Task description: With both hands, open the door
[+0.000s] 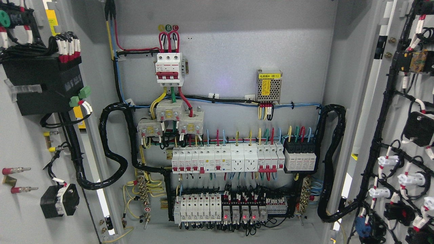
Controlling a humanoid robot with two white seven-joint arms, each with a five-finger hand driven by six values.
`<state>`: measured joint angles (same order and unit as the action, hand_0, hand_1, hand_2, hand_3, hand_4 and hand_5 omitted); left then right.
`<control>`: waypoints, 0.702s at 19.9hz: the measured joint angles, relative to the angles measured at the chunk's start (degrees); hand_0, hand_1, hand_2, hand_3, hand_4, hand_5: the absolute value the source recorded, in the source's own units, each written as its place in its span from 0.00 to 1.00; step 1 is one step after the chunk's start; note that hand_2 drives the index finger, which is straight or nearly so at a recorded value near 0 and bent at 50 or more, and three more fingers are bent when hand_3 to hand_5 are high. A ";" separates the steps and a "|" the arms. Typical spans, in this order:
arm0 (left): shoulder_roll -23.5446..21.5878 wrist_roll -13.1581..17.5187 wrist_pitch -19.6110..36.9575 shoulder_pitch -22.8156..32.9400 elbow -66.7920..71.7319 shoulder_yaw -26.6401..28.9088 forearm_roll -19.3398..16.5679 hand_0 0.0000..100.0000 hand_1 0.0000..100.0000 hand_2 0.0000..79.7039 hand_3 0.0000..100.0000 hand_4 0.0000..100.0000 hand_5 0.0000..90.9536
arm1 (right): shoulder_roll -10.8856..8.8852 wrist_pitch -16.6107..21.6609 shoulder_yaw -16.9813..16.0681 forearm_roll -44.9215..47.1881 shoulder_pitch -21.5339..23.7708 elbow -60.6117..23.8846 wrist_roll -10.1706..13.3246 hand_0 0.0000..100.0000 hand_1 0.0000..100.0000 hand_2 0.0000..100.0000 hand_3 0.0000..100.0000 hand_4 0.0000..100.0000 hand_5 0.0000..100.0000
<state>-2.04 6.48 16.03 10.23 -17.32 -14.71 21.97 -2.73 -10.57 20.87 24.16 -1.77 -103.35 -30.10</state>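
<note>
Both doors of a grey electrical cabinet stand swung wide open. The left door [23,142] shows its inner face at the picture's left, with a black box and wiring fixed to it. At the far right the right door [412,101] shows its inner face, carrying black cable looms and white lamp backs. Between them the cabinet interior [230,67] is fully exposed. Neither of my hands nor either arm shows in the head view.
Inside are a three-pole breaker [168,69] at the top, a small power supply [269,85], a row of white breakers [227,159] and relays with red lights [237,210] lower down. Thick black cable bundles [113,149] loop to each door.
</note>
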 measured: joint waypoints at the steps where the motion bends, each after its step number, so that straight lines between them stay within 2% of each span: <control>1: -0.62 -0.11 0.23 1.63 -3.41 0.02 -0.02 0.32 0.19 0.00 0.11 0.00 0.00 | -0.52 2.02 -0.80 0.00 2.31 -0.95 0.36 0.21 0.07 0.00 0.00 0.00 0.00; 5: -3.15 -0.37 -3.63 8.96 -19.70 0.96 -0.11 0.31 0.18 0.00 0.15 0.00 0.00 | -2.73 10.48 -4.41 0.00 11.37 -4.47 3.41 0.21 0.07 0.00 0.00 0.00 0.00; 7: -4.27 -0.01 -5.92 12.20 -27.95 1.85 -0.71 0.31 0.18 0.01 0.18 0.00 0.00 | -3.78 14.35 -6.32 -0.01 15.23 -5.99 4.13 0.21 0.07 0.00 0.00 0.00 0.00; 14: -7.14 8.32 -8.04 21.06 -55.83 6.01 -5.80 0.27 0.12 0.01 0.12 0.02 0.00 | -7.52 27.71 -12.72 0.01 26.94 -10.12 4.69 0.21 0.07 0.00 0.00 0.00 0.00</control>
<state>-9.17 14.80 7.99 31.29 -73.15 -8.70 16.17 -10.25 17.14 8.15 24.17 25.17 -113.47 -25.41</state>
